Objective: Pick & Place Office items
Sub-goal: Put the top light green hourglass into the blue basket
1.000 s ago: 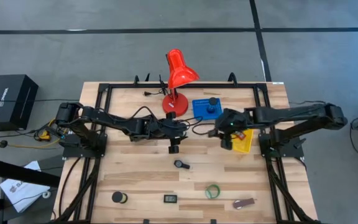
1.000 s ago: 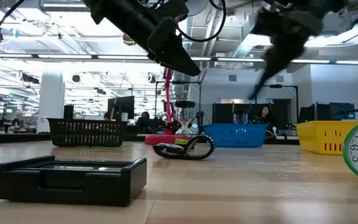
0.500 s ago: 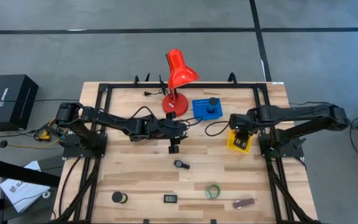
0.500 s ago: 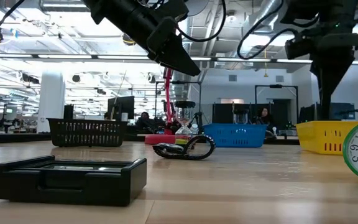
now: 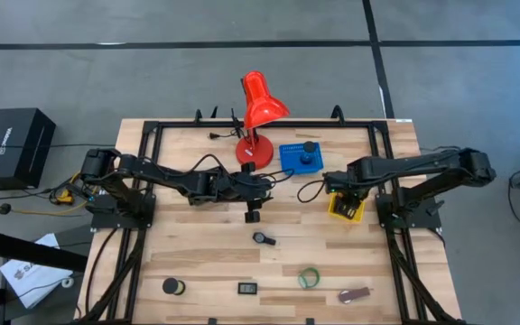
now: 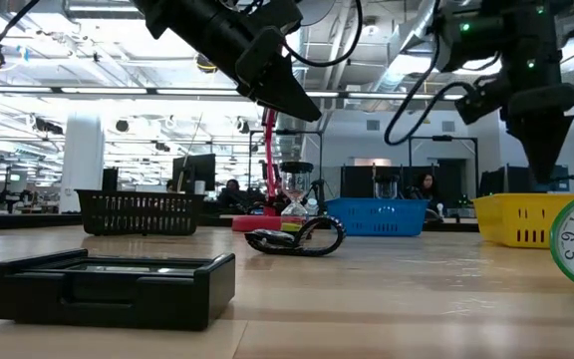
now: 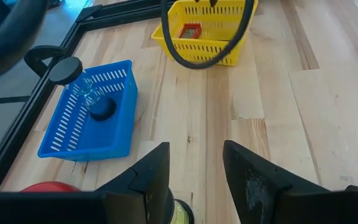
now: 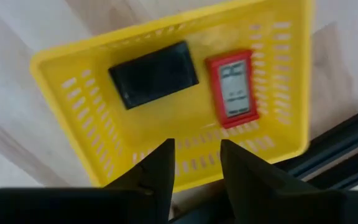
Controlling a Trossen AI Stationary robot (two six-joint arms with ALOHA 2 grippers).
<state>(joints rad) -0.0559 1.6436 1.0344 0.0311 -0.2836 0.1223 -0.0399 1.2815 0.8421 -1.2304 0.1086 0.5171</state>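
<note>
the right claw (image 8: 194, 163) hangs over the yellow tray (image 5: 347, 206) at the counter's right side, its fingers apart with nothing between them. inside the tray lie a small red oblong (image 8: 234, 87) and a black oblong (image 8: 154, 74), side by side and not touching. the left claw (image 7: 196, 171) waits above the middle of the counter (image 5: 197, 253), near the red lamp (image 5: 258, 113); its fingers are also parted and hold nothing, with the blue tray (image 7: 92, 115) ahead of it.

the office items not yet sorted lie toward the near edge: a small black ring piece (image 5: 263, 239), a green-rimmed clock, a black roll (image 5: 171, 286), a little black oblong (image 5: 247, 289) and a maroon oblong (image 5: 355, 294), all well apart from one another.

these pieces look light and rigid, so a gentle pinch should do. the clock is probably best taken across its rim, front to back; the flat oblongs across their short sides, where smooth plastic may slip if pinched off centre. the roll may turn away if nudged.
</note>
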